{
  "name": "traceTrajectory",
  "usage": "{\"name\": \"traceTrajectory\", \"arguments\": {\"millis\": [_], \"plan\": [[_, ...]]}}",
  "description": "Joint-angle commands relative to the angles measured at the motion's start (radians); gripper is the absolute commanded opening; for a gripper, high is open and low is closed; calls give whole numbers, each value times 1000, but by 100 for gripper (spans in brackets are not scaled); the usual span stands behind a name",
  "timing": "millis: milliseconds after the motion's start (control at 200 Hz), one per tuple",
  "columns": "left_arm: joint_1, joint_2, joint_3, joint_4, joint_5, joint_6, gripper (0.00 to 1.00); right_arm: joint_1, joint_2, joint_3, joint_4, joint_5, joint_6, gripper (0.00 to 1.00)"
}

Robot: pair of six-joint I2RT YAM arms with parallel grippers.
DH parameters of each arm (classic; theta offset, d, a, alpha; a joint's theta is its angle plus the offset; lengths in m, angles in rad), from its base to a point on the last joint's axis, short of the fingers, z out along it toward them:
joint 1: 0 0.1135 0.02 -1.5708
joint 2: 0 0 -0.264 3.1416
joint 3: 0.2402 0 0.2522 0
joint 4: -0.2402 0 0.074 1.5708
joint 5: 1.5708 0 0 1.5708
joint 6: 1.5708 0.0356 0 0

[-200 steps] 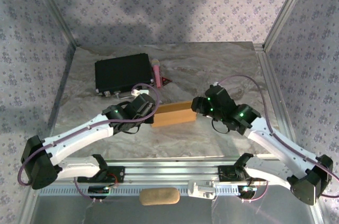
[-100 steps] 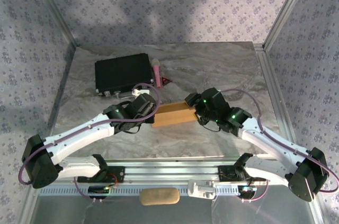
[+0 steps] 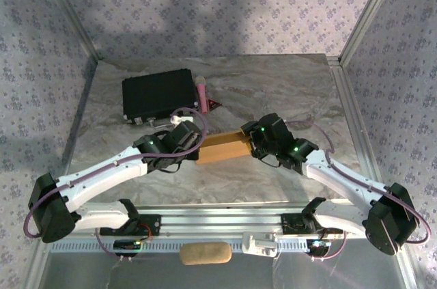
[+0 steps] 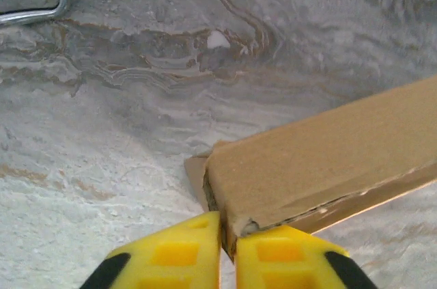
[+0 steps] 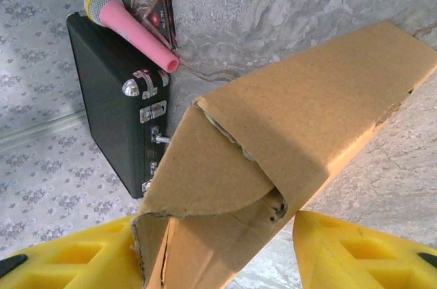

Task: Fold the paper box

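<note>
Wrinkled marbled tabletop (image 3: 287,84) carries a slim cardboard box (image 3: 222,147).

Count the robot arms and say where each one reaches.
2. The left arm reaches the paper box at its left end; the right arm, its right end. None seems hidden.

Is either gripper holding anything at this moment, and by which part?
The left gripper appears to pinch the paper box at a lower corner of its left end. The right gripper straddles the other end, jaws open, not clamped.
</note>
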Motion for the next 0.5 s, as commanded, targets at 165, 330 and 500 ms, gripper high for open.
{"name": "traceTrajectory", "arguments": {"millis": [165,330,500], "plan": [[-11,-134,22,-83,75,-47,53,-8,7,-19,-8,10,21,55],[107,-231,-33,9,201,-107,57,-13,3,-19,-12,10,16,55],[190,-233,-88,136,318,-196,53,-16,1,-19,-18,10,15,54]]}}
